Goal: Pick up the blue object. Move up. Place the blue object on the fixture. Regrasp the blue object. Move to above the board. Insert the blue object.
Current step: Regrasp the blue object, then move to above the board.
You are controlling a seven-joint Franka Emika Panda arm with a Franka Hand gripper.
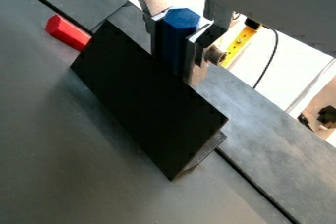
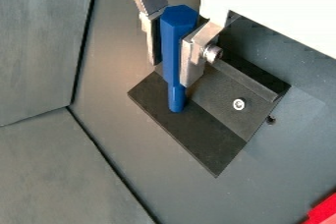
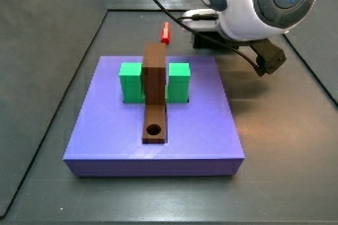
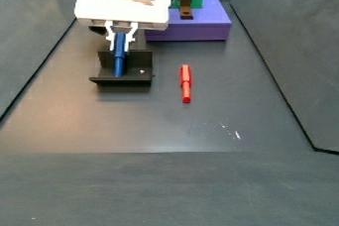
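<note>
While jaws (image 2: 174, 41) clamp blue object (image 2: 176, 59) on fixture (image 2: 203, 120), fingertips half-hidden.

Red peg (image 4: 185, 82) on dark floor (image 4: 239, 121)

Probably lab: dark enclosed test bench (image 4: 79, 111), fixture (image 4: 122, 76)

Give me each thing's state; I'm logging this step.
Hand: over the fixture, shut on the blue peg.
Blue peg: tilted, lower end on the fixture.
Fixture: on the floor, under the peg.
Red peg: lying flat on the floor, free.
Board: flat, bar hole empty.
</note>
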